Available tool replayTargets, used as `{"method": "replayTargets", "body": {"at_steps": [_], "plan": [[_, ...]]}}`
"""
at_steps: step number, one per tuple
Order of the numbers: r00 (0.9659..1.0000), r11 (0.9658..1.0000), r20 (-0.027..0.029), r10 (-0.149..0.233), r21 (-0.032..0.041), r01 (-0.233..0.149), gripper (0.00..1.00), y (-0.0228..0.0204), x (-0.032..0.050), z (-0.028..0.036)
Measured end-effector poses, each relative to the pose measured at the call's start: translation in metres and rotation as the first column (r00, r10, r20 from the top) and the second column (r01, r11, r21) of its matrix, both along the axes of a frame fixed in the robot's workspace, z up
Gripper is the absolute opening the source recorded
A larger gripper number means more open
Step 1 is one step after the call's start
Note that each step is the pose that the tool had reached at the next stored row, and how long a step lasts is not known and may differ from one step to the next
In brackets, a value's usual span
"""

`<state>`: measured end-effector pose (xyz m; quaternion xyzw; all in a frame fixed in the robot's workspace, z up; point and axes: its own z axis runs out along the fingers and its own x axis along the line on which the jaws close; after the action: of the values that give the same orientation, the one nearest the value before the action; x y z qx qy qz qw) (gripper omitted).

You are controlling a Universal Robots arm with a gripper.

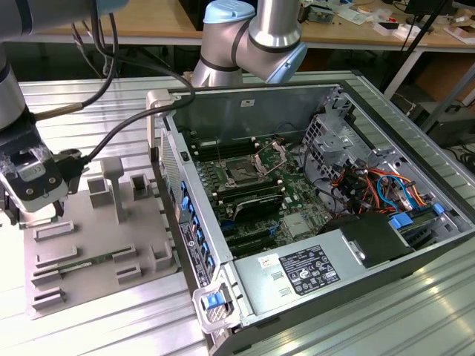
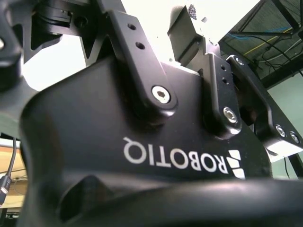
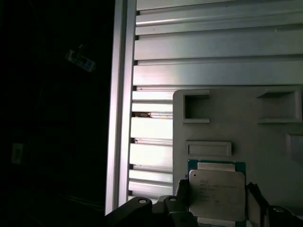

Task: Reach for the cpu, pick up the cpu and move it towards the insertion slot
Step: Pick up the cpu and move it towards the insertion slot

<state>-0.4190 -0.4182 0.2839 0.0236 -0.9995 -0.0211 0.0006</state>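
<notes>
Held above the grey plastic tray, the cpu sits squarely between the fingers of the gripper in the first wrist view. Its silvery lid faces up, and a green edge shows on the side farthest from the fingers. Both black fingers are clamped against opposite edges of the chip, clasping it while it hangs above the tray. Just past the cpu, ahead of the fingertips, the tray has a rectangular recess and two square pockets. Beyond the tray's edge run the ribbed aluminium slats of the table. In the exterior view the gripper is above the end of the tray toward the exterior view's left. A memory module lies in a tray groove near the fingers. The insertion slot, its metal bracket standing open, sits on the motherboard inside the open computer case, well apart from the fingers toward the exterior view's right.
</notes>
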Motion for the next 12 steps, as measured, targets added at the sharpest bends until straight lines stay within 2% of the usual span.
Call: {"method": "replayTargets", "body": {"at_steps": [12], "plan": [[1.0,1.0,0.0,0.0,0.0,0.0,0.55,0.0,0.0,0.0092]]}}
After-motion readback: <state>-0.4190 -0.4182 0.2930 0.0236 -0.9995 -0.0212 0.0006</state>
